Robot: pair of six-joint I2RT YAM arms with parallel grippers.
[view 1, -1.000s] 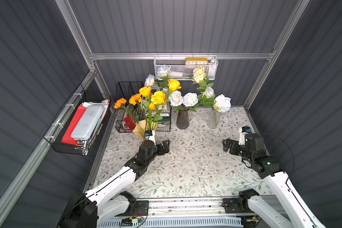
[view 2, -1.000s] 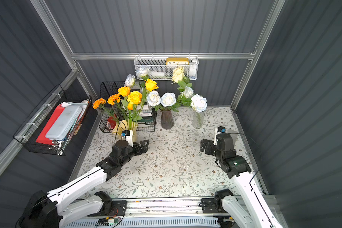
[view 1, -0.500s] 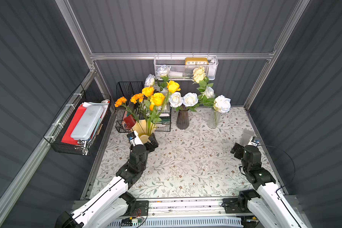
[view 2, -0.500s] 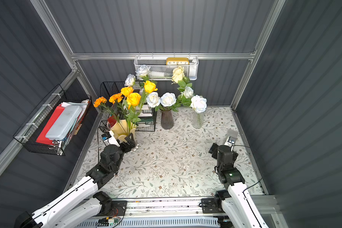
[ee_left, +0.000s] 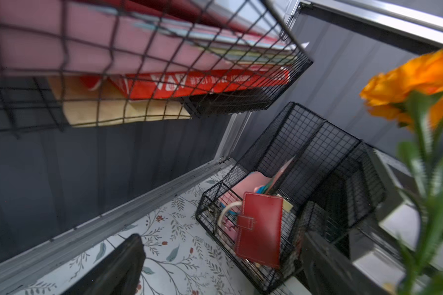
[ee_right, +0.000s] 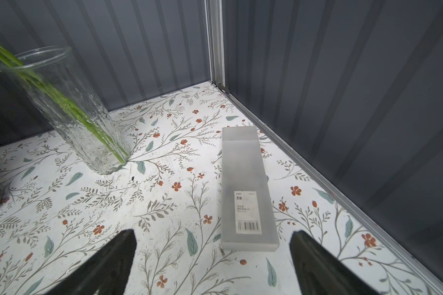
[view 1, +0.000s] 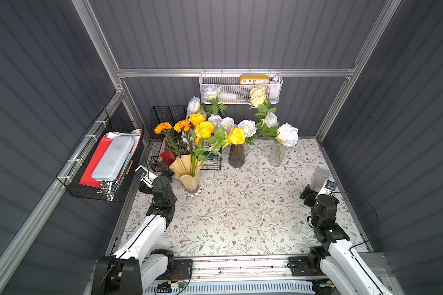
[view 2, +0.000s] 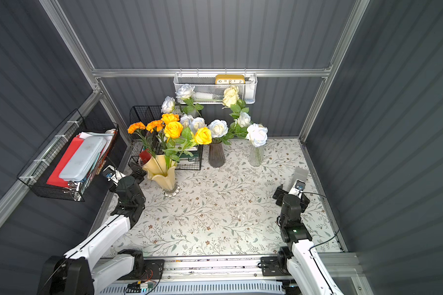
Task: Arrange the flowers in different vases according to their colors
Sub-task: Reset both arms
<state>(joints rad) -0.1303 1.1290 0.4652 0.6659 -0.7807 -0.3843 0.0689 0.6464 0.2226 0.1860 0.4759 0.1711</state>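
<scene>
In both top views a creamy-yellow vase [view 1: 187, 169] [view 2: 161, 172] holds yellow roses [view 1: 204, 129] and orange marigolds [view 1: 163, 127]; one yellow rose [view 1: 236, 135] leans toward the dark purple vase [view 1: 236, 155] of bluish-white roses [view 1: 247, 127]. A clear glass vase [view 1: 276, 154] [ee_right: 69, 109] holds cream and white roses [view 1: 288, 134]. My left gripper [view 1: 156, 176] [ee_left: 220, 236] is open and empty beside the yellow vase, a marigold [ee_left: 414, 76] near it. My right gripper [view 1: 317, 191] [ee_right: 212, 233] is open and empty at the right side.
A frosted flat box [ee_right: 246, 178] [view 1: 320, 176] lies just ahead of the right gripper. A black wire basket [ee_left: 304, 166] with a red wallet [ee_left: 260, 229] stands at the back left. A wall basket [view 1: 100, 163] and a white mesh basket [view 1: 241, 89] hang above.
Both arms have drawn back from the middle, the left toward the back-left corner and the right toward the right wall. One yellow rose has tipped over to the right.
</scene>
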